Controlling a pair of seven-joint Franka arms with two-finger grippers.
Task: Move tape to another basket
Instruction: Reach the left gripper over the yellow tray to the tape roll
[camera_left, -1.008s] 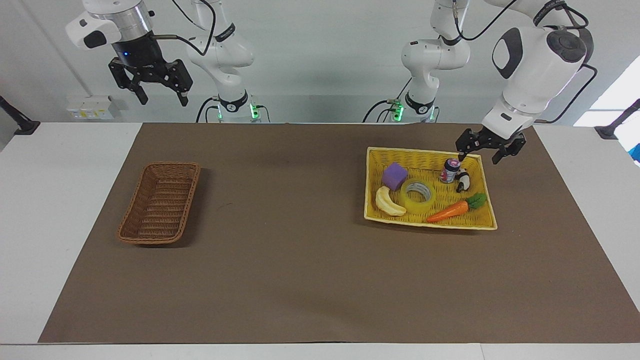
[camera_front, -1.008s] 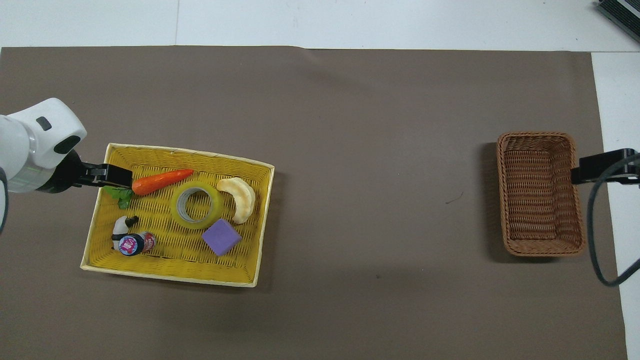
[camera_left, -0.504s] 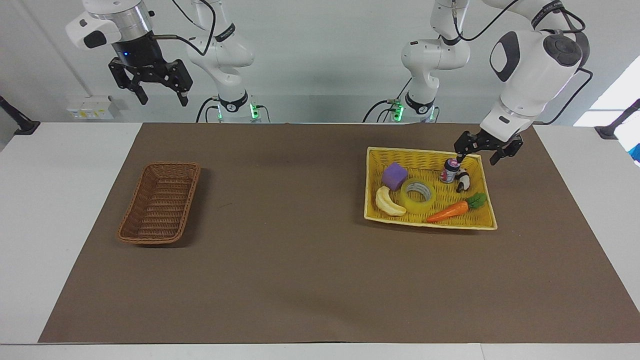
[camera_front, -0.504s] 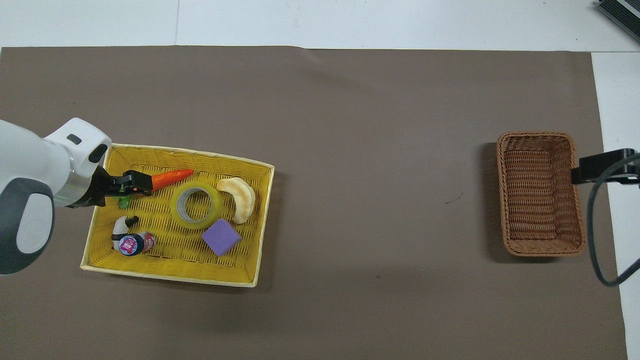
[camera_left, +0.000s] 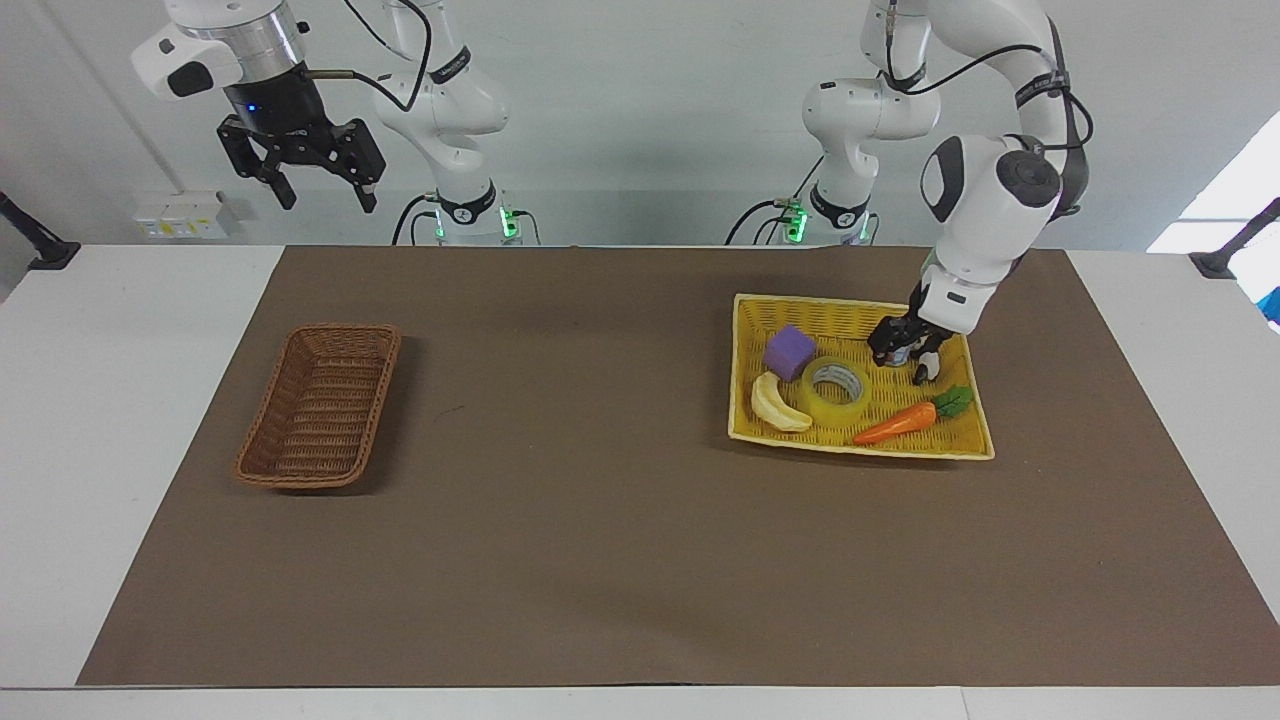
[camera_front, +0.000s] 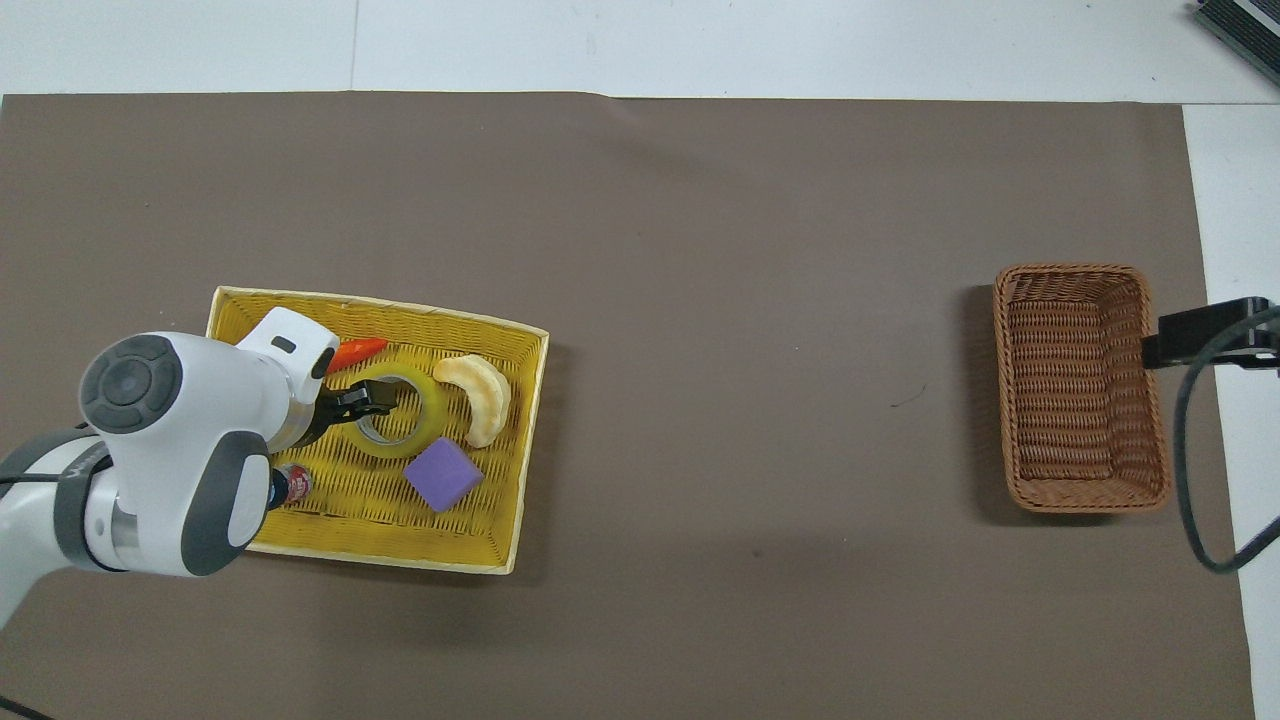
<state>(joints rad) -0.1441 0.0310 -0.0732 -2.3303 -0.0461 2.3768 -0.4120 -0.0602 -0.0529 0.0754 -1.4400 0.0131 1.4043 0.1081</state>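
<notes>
The left gripper (camera_left: 905, 352), fingers spread and empty, is hovering over the yellow tray (camera_left: 850, 440) just beside the tape (camera_left: 836, 391), not touching it.

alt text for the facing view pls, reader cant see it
The left gripper, open, hangs low over the yellow tray basket, which holds the tape, a banana, a purple cube and a carrot. The empty brown wicker basket sits toward the right arm's end of the table, and the right gripper waits open, raised high.

Banana (camera_left: 779, 404), purple cube (camera_left: 789, 351), carrot (camera_left: 896, 423) in yellow tray (camera_left: 968, 432).
</notes>
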